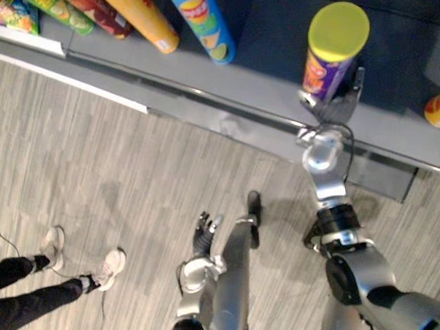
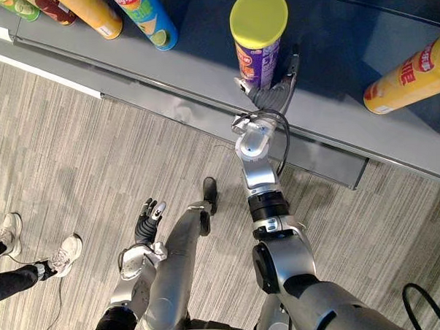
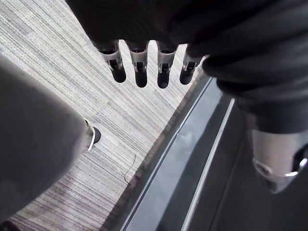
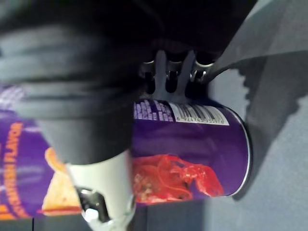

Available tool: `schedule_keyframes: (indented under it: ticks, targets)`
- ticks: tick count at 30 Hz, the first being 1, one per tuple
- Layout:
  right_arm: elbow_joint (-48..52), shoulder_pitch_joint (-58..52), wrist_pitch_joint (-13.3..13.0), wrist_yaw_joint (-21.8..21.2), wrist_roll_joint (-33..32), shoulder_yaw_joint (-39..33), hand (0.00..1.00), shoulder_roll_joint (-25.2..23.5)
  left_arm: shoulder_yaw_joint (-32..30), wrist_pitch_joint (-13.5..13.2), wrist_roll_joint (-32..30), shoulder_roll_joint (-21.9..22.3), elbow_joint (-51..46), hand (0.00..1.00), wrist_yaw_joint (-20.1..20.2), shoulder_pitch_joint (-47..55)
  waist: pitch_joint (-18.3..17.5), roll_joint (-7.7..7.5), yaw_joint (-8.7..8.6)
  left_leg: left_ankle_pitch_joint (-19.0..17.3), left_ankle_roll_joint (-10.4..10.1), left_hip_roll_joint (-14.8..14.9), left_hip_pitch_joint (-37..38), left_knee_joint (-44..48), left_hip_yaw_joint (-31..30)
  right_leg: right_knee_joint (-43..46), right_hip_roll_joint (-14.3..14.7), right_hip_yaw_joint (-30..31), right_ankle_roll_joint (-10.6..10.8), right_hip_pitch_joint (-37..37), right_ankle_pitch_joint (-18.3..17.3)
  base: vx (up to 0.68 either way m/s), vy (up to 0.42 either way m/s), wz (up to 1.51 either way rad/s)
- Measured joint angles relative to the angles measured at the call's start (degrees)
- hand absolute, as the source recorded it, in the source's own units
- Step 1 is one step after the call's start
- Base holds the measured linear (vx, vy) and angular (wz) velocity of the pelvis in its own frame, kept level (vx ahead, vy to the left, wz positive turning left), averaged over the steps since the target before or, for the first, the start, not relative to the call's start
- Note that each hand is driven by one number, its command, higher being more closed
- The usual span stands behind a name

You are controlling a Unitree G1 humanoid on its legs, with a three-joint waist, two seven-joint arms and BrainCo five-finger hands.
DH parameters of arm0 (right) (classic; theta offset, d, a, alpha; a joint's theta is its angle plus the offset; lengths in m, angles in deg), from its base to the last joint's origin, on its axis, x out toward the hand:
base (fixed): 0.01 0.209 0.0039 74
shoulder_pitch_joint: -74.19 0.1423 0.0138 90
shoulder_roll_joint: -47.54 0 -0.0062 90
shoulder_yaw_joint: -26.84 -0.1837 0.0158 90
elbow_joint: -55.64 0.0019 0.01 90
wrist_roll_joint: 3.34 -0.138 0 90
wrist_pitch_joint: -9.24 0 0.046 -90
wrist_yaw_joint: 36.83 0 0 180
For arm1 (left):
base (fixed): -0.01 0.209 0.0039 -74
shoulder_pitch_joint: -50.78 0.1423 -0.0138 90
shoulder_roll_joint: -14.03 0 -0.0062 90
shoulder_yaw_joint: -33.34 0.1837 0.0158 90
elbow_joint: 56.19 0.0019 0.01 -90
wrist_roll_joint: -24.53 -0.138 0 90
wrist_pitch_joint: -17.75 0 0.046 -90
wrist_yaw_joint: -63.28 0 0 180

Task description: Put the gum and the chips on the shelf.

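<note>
One chips can [image 2: 258, 40], upright on the shelf [image 2: 346, 53] within the right hand's [image 2: 272, 95] open fingers, should be seated flat before the hand draws back, while the left hand [image 2: 148, 222] hangs with its fingers relaxed.

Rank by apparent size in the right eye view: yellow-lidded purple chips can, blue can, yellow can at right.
Largest: purple chips can with yellow lid, upright toward the camera.
Then: yellow can at right and blue can. They look alike and both are cut off by the picture's edge, so unranked.
</note>
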Motion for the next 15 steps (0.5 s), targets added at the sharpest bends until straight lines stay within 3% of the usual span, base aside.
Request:
schedule_keyframes:
  ticks: [15]
  targets:
    - [-5.41, -2.19, -0.59, -1.3, -0.12, 2.7, 0.0, -0.11, -0.09, 0.09, -0.01, 0.02, 2.63, 0.0, 0.0, 0.03, -2.33, -1.17, -0.32, -0.25, -0.27, 0.85, 1.79, -0.15, 0.07, -1.89, 1.24, -0.17, 0.22, 2.31, 0.39, 0.05, -0.042, -0.03]
